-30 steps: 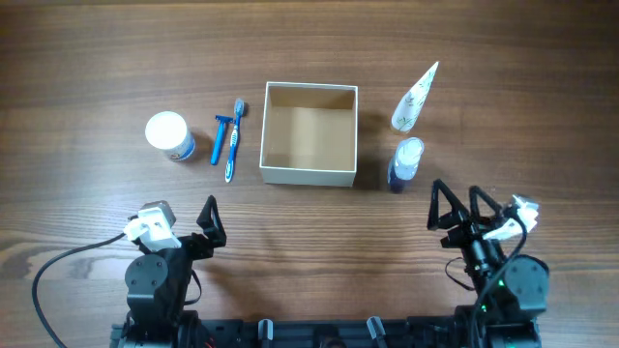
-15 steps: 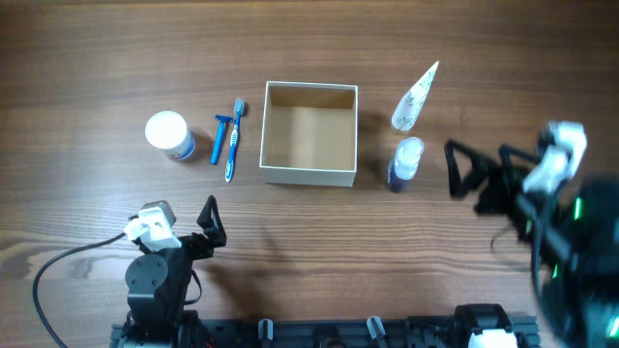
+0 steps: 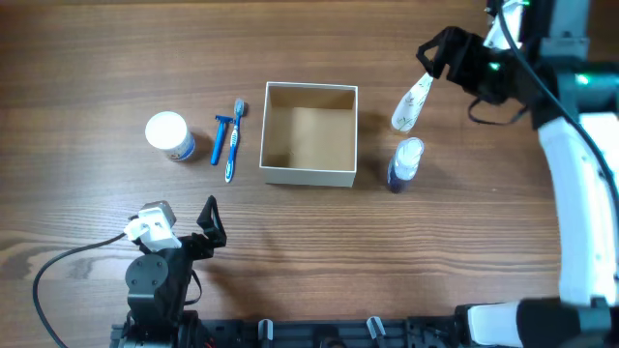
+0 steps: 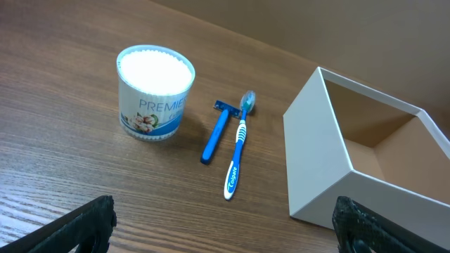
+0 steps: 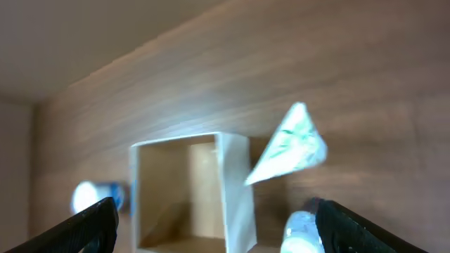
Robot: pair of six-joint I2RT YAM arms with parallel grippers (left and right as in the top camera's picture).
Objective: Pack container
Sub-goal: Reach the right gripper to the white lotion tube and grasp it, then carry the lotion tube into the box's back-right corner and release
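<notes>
The container (image 3: 308, 177), a square white box with a tan inside, stands empty mid-table; it also shows in the left wrist view (image 4: 316, 169) and, blurred, in the right wrist view (image 5: 235, 190). Left of it lie a blue toothbrush (image 3: 233, 142) and a blue razor (image 3: 221, 139). Right of it stand a white patterned tube (image 3: 413, 99) and a small bottle (image 3: 405, 162). My right gripper (image 3: 440, 53) is open and empty, up in the air over the tube's top. My left gripper (image 3: 208, 222) is open and empty near the front edge.
A round white-lidded jar (image 3: 168, 135) stands left of the razor, and also shows in the left wrist view (image 4: 155, 91). The right arm reaches along the table's right side. A black cable loops at the front left.
My right arm has swung from the front right corner up to the back right, and now hovers by the tube. The left arm and all objects have not moved.
</notes>
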